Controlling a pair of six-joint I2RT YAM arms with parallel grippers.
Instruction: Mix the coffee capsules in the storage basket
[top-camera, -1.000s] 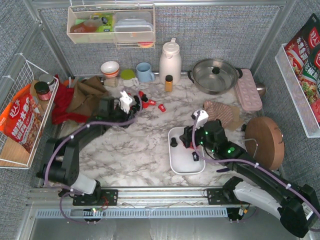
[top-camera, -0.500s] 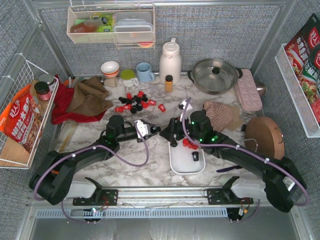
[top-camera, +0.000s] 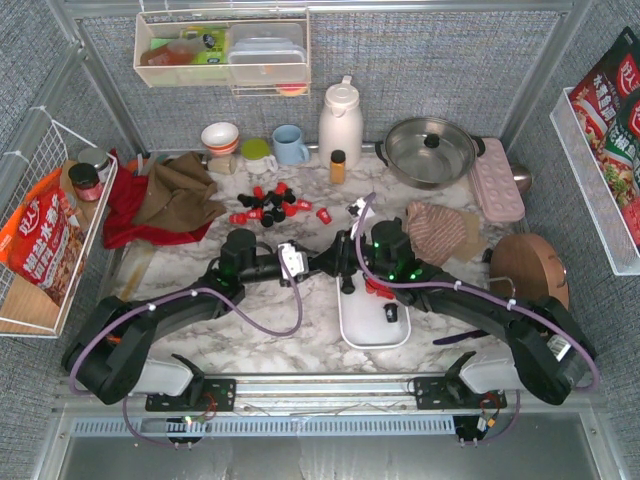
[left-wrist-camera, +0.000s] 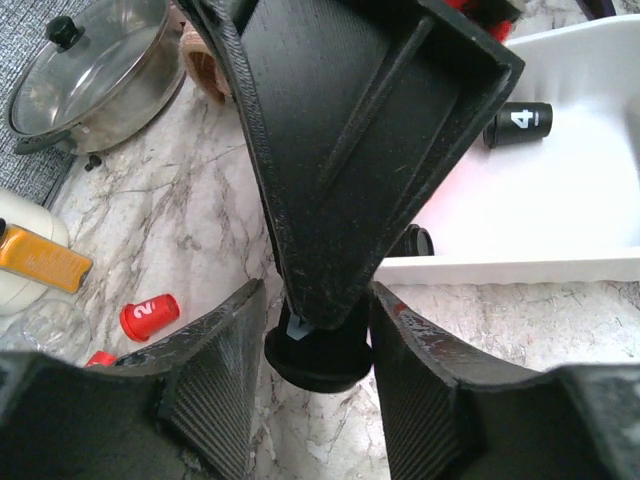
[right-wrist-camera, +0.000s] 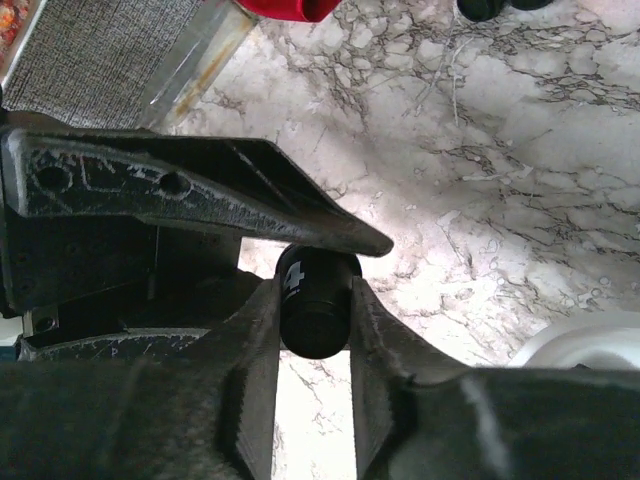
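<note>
Both grippers meet just left of the white storage basket (top-camera: 365, 325). My left gripper (top-camera: 316, 262) (left-wrist-camera: 315, 350) is opening around a black coffee capsule (left-wrist-camera: 318, 360), rim down above the marble. My right gripper (top-camera: 334, 263) (right-wrist-camera: 313, 310) is shut on the same capsule (right-wrist-camera: 315, 300), marked 4, and one of its fingers (left-wrist-camera: 350, 150) fills the left wrist view. In the basket lie two black capsules (top-camera: 347, 287) (left-wrist-camera: 518, 124) and some red ones (top-camera: 378, 290). A pile of red and black capsules (top-camera: 270, 205) lies on the table behind.
A lone red capsule (top-camera: 323, 214) lies right of the pile. Behind stand an amber bottle (top-camera: 338, 166), a white jug (top-camera: 340, 122), a blue mug (top-camera: 290, 144) and a lidded pot (top-camera: 431, 150). Cloths (top-camera: 165, 195) lie left; a knitted cloth (top-camera: 440, 228) and wooden board (top-camera: 530, 285) lie right.
My left gripper came from the capsule pile to the middle with a black capsule. My right gripper swung left from over the basket and closed on that capsule.
</note>
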